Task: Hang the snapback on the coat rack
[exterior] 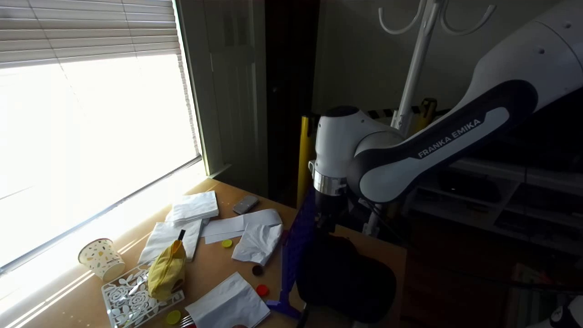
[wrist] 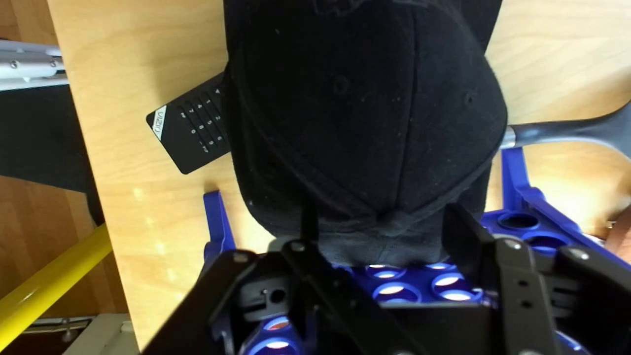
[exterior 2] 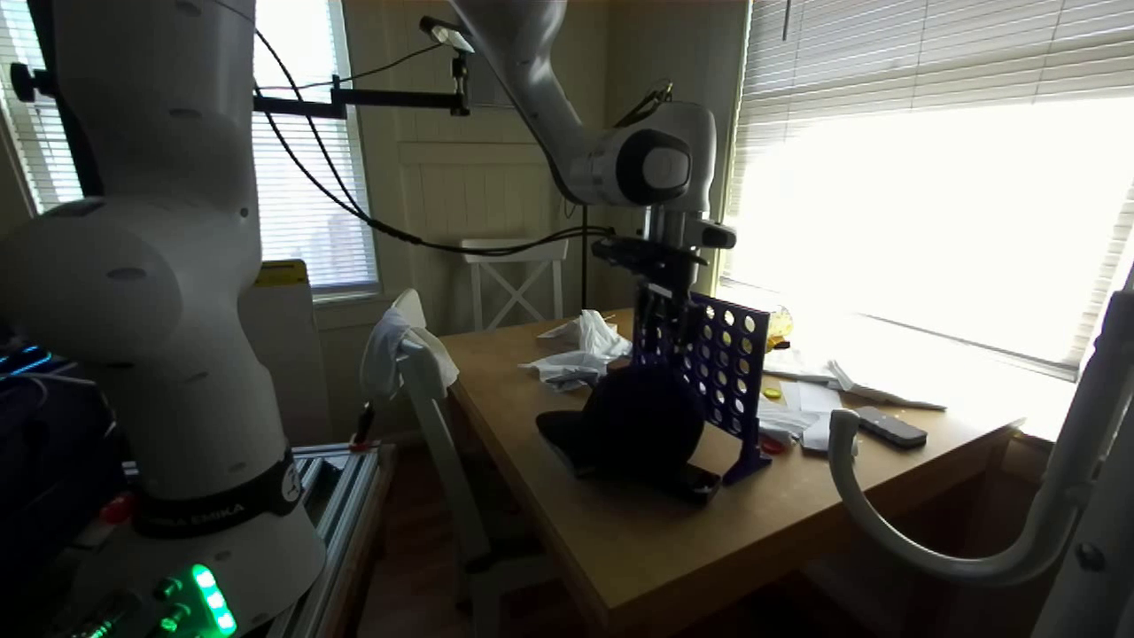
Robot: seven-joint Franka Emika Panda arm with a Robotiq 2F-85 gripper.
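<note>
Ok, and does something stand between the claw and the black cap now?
Nothing visible does: in the wrist view, the claw is open and seen over one end of the black cap. Whether it touches, I cannot tell. The blue game grid stands close beside the cap, not between the two.

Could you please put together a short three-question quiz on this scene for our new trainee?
1. True or false: the snapback is on the table, not on the coat rack.
2. Fill in the blank: in the wrist view, the snapback partly hides a black ____ with numbered buttons.
3. Multiple choice: in the wrist view, the hand is
A) shut tight
B) open, its fingers apart
C) out of the picture

Key:
1. True.
2. remote control
3. B
</note>
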